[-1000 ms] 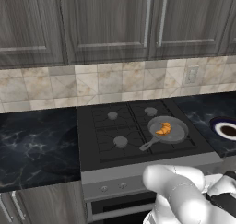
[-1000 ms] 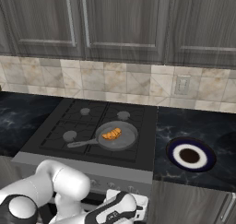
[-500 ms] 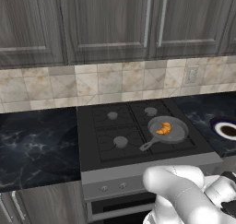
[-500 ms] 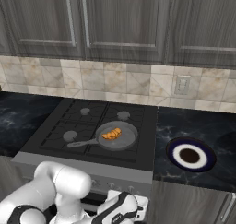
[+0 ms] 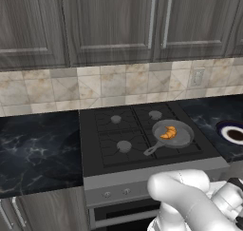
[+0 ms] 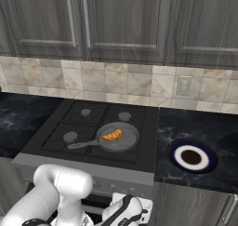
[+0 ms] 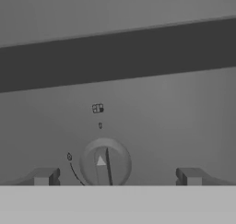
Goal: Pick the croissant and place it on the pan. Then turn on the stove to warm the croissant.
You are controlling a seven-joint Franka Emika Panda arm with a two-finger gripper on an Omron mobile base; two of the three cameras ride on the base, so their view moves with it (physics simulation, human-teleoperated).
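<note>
Dark finger tips of the two-finger gripper (image 7: 115, 177) are spread fully wide with nothing held, and a round grey knob (image 7: 104, 162) on the grey front panel (image 7: 152, 112) of the black gas stove (image 5: 137, 130) is framed between them. On the front right burner, the small golden-orange croissant (image 5: 168, 132) is seen inside the round grey pan (image 5: 172, 135), whose long handle is pointed toward the front left; the croissant's long axis is set roughly along that same diagonal.
</note>
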